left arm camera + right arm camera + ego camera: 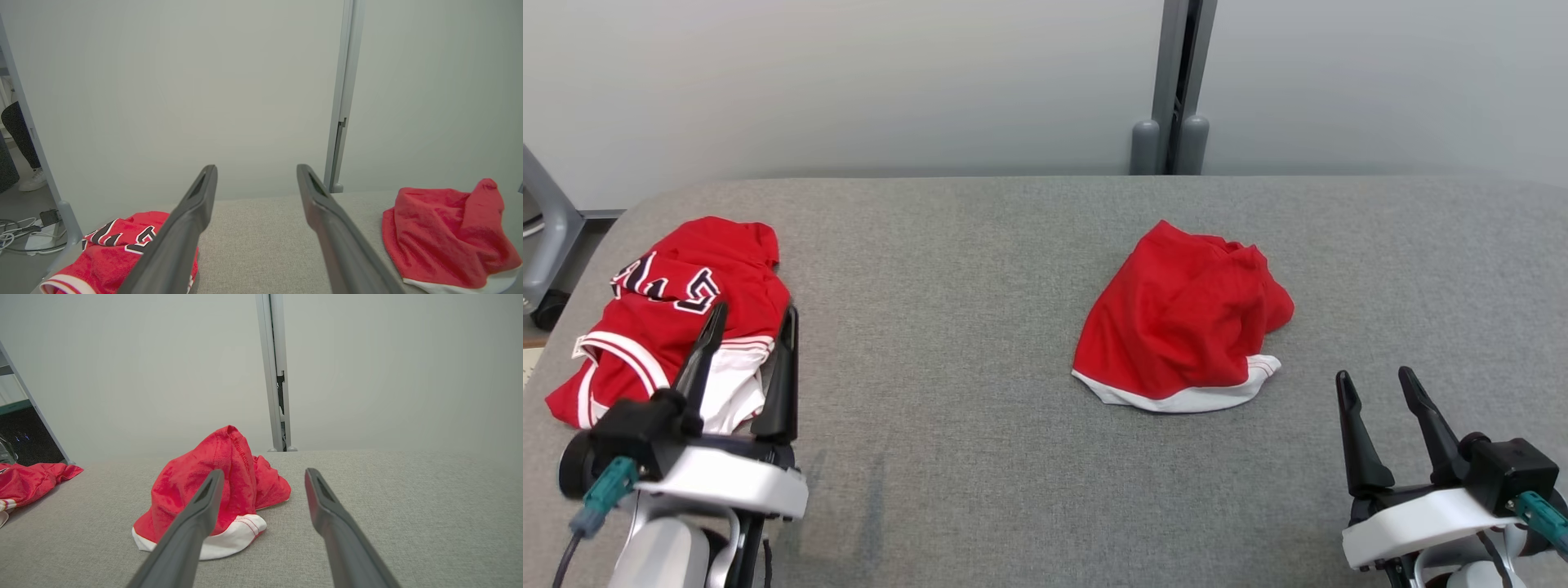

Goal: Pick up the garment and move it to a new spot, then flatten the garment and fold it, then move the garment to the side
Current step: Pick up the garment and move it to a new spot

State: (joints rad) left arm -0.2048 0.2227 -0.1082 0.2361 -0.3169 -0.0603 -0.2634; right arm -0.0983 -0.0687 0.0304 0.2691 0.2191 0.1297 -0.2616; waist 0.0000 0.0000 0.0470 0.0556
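A crumpled red garment [1184, 327] with a white hem lies on the grey table [947, 327], right of centre. It also appears at the right of the left wrist view [445, 232] and behind the left finger and partly between the fingers in the right wrist view [179, 490]. My right gripper [1375, 376] [264, 471] stands open near the front right, short of the garment and to its right. At the front left my left gripper [754, 313] [256, 167] is open, its fingers over the near edge of a second red garment, with nothing between them.
The second red garment, a jersey [686, 278] [110, 249] [28, 479] with dark lettering and white trim, lies bunched at the table's left edge. A grey post [1172, 90] stands behind the table against a pale wall. Cables lie on the floor [24, 241] beyond the left edge.
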